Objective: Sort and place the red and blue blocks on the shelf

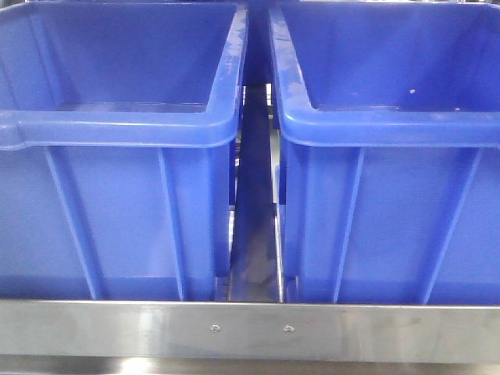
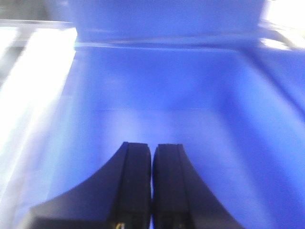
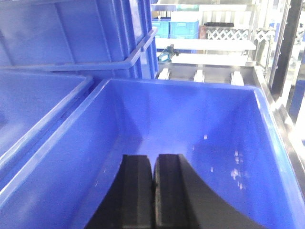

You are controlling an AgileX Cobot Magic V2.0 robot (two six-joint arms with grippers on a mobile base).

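Note:
The red and blue blocks are out of view in every frame. The shelf's brushed steel front rail [image 1: 250,332] with two small screws runs along the bottom of the front view. My left gripper [image 2: 152,147] is shut and empty, its black fingers pressed together over the blurred inside of a blue bin [image 2: 190,90]. My right gripper [image 3: 153,157] is shut and empty, pointing nearly level over a blue bin [image 3: 200,124] whose floor shows nothing in it. Neither gripper shows in the front view.
Two large blue plastic bins stand side by side on the shelf, the left bin [image 1: 117,203] and the right bin [image 1: 391,211], with a narrow gap [image 1: 254,234] between them. A further blue bin [image 3: 71,33] is stacked behind on the left. More racks stand far behind.

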